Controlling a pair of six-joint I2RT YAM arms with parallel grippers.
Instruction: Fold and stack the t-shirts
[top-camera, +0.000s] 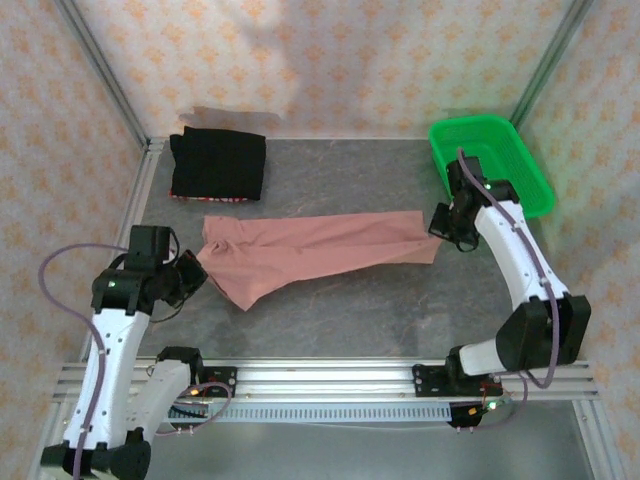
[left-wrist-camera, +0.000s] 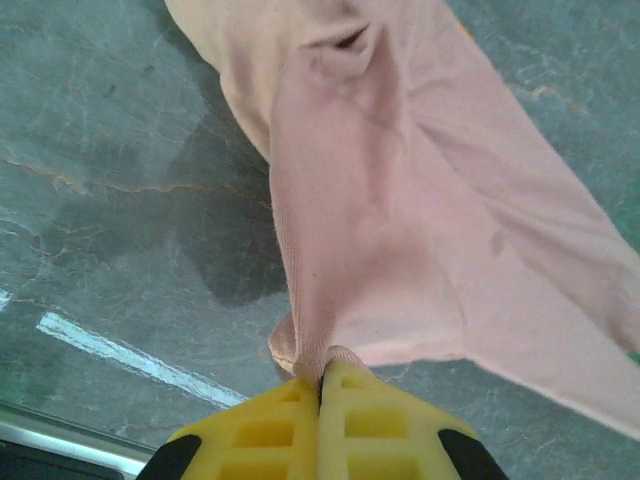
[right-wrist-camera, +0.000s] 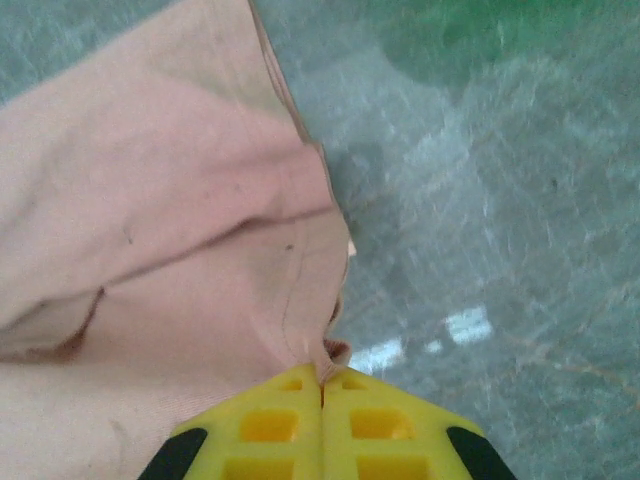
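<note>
Our left gripper is pinched tight on the left end of the dusty-pink t-shirt, and our right gripper is clamped on its right end. Between them the shirt spans the middle of the table, long axis left to right, one flap sagging toward the near side. We see the black t-shirt as a neat rectangle at the far left, nearer our left arm; we judge the pink one must go that way to stack.

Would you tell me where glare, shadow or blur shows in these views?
Left wrist: sharp, with a white glare streak on the table and a dark shadow beside the pink shirt. Right wrist: the table is soft and blurred, with small glare patches. Top external: the table is evenly lit.
</note>
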